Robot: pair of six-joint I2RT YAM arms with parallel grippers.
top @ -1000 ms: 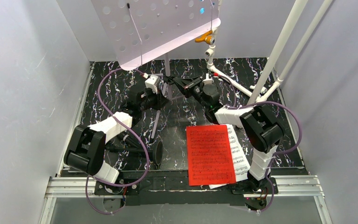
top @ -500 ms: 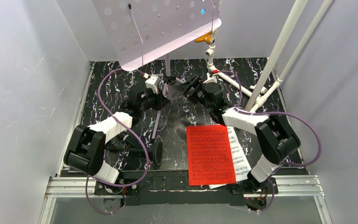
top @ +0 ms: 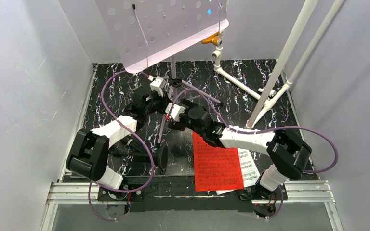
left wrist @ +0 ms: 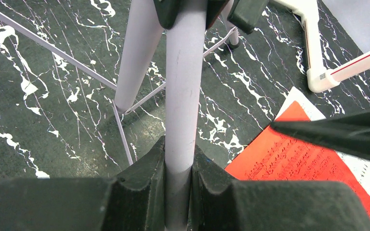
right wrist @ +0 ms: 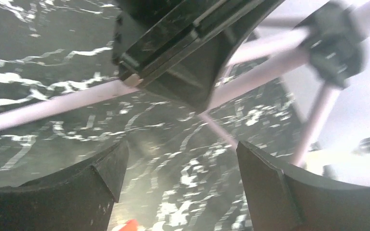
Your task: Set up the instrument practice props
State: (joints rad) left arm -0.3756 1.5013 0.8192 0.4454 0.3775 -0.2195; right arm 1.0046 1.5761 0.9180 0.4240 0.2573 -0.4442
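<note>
Red page (top: 215,163) lies flat at the near edge, right of centre, covering most of a white page (top: 248,166) whose right strip shows. Just left of them the mic stand (top: 162,158) lies on its side by the left arm, round base on edge (the mic itself cannot be made out). Neither prop is in place yet.

Mid-table, the left gripper (left wrist: 179,163) is clenched on a lilac tube of the music stand (top: 164,29), low among the tripod legs. The right gripper (right wrist: 180,173) sits just beside it on the right, jaws released with nothing between them. Its forearm crosses the red page's top left corner.

At the rear, the perforated desk stands high and tilted over the tripod hub. Its right corner is near the orange tap (top: 211,38) of the pipe frame (top: 289,53).

Risks, as judged:
- The music stand looks top-heavy and is held by one tube only. A sideways pull could tip it or fold a leg.
- Swinging the desk right could strike the tap.
- Lowering the right forearm could drag the red page.

Open room: bare table (top: 107,94) at rear left, and right of centre short of the frame's foot. Walls (top: 29,96) close three sides, and the frame's slanting pipes cut into the right rear.
</note>
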